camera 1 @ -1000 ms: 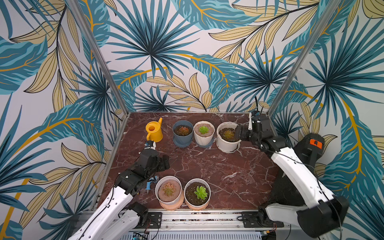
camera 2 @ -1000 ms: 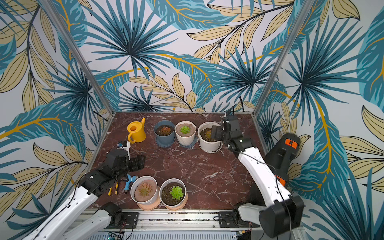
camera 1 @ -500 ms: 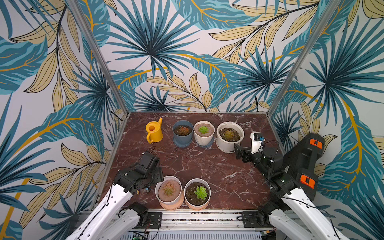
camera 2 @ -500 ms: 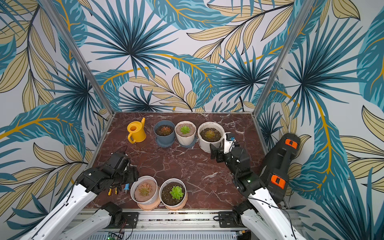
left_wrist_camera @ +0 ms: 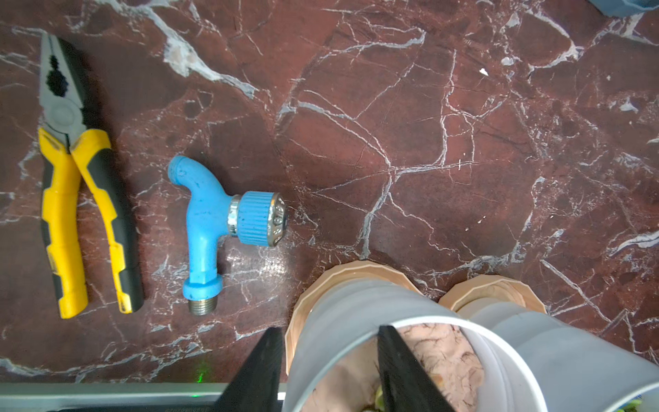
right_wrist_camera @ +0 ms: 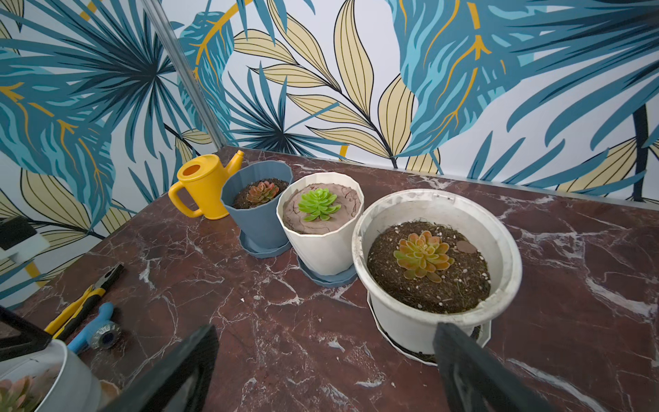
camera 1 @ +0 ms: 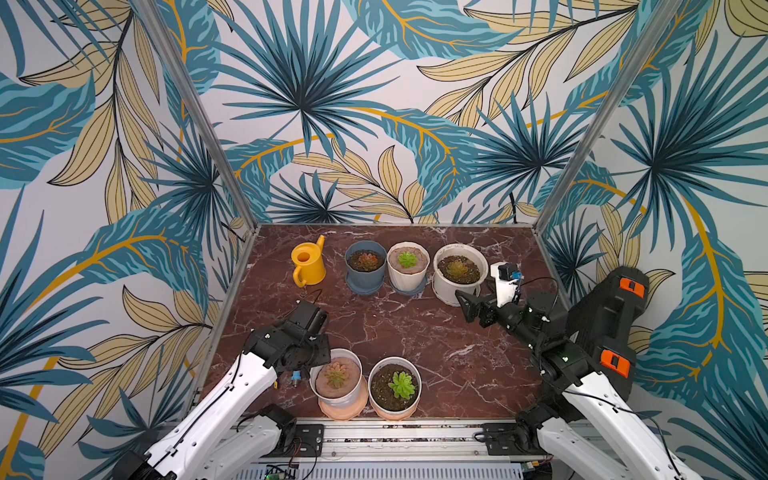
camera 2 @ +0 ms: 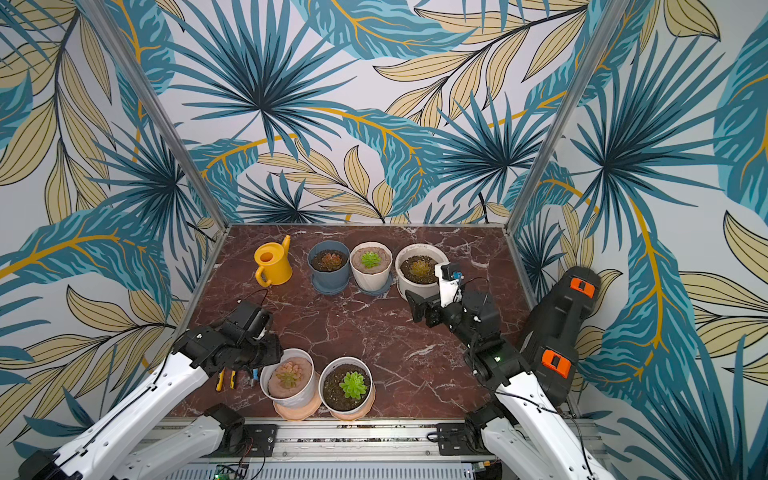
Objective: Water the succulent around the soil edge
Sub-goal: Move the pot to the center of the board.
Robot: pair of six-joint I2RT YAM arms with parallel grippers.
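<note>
Veined red marble tabletop (camera 1: 395, 328), smooth yellow watering can (camera 1: 308, 266), faceted white pot (camera 1: 405, 279)

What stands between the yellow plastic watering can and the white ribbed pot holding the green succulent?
A blue ribbed pot with a reddish succulent; both top views and the right wrist view show it.

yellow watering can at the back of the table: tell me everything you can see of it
The yellow watering can looks like smooth plastic: short round body, open top, loop handle toward the front, thin spout slanting up toward the back wall. It stands upright on the marble table at the left end of the back row, beside the blue pot, with a small gap between them in both top views. Nothing grips it. Whether there is water inside cannot be seen.
</note>
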